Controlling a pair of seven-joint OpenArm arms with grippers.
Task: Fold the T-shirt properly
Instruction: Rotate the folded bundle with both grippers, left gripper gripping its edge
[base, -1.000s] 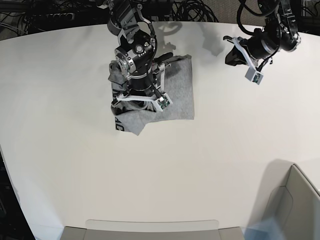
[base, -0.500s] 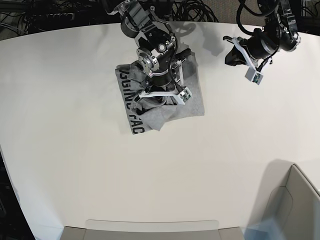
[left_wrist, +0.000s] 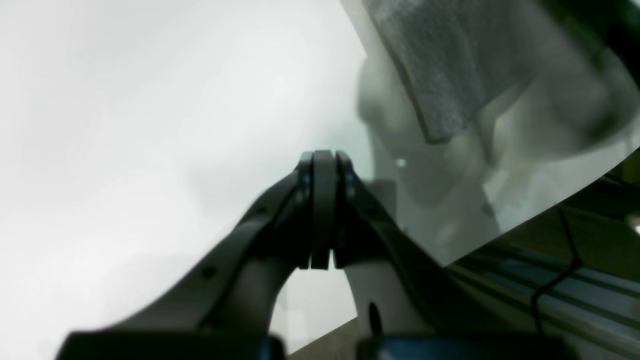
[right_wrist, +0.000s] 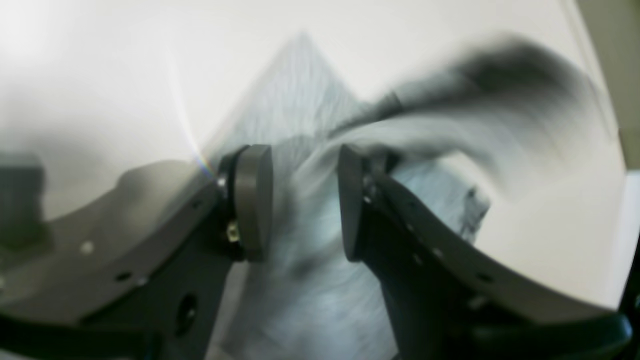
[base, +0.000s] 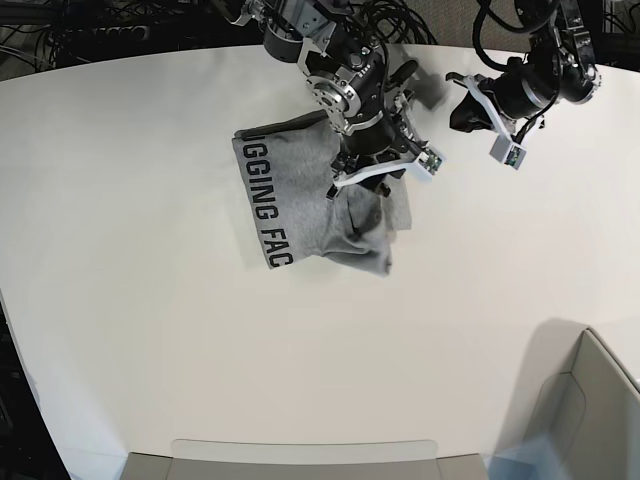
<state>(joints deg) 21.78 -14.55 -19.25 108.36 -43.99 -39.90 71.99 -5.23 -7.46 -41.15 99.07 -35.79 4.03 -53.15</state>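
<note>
Garment: we see the heather-grey cotton T-shirt (base: 310, 205) lying bunched on the white tabletop (base: 150, 340), towards the far middle, black block lettering facing up along its left edge.
Progress: we judge the fold only partly made; the cloth is doubled over itself, but its near right corner is rumpled and the outline is uneven, not a neat rectangle.
Left to do: we think the creased flap wants smoothing and at least one more clean fold.
Right claw: the right claw (right_wrist: 305, 200) hangs directly over the shirt's right part with its pads apart; in the wrist view grey cloth shows blurred in the gap, and we see nothing pinched.
Left claw: the left claw (left_wrist: 322, 210) is pressed shut on nothing and sits off the shirt, above the far right of the tabletop.
Edges: the shirt lies near the far edge, where dark cables (base: 400, 20) crowd just beyond the rim; its other sides are well apart from any edge.
Open room: we see broad bare tabletop to the near side and left, with a grey bin (base: 590, 400) at the near right corner and another along the middle of the near edge.
</note>
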